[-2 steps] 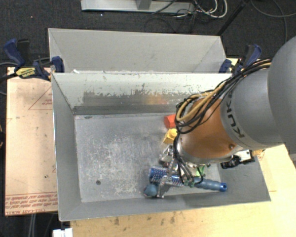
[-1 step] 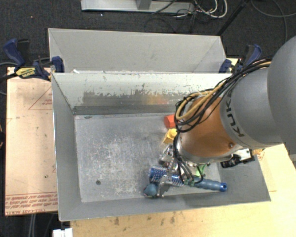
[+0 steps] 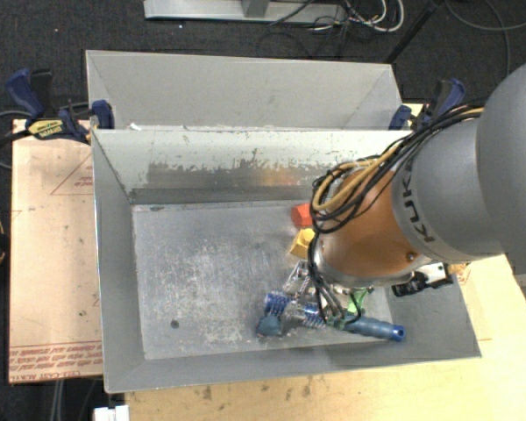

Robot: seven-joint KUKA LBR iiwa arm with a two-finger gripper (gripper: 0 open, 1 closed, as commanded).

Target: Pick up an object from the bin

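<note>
Heap (image 3: 280,316) — scuffed bin (image 3: 202,270), dark carpet (image 3: 35,24)

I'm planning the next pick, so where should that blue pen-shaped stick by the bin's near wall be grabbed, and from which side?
Probably best to take the blue stick on its free half toward the view's right, coming straight down and closing across its thin width. It lies flat, roughly along the near wall, and its left end runs into the heap under the arm.

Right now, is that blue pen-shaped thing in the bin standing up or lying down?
Lying down: the blue pen-shaped thing rests flat on the bin floor, near the front wall.
</note>
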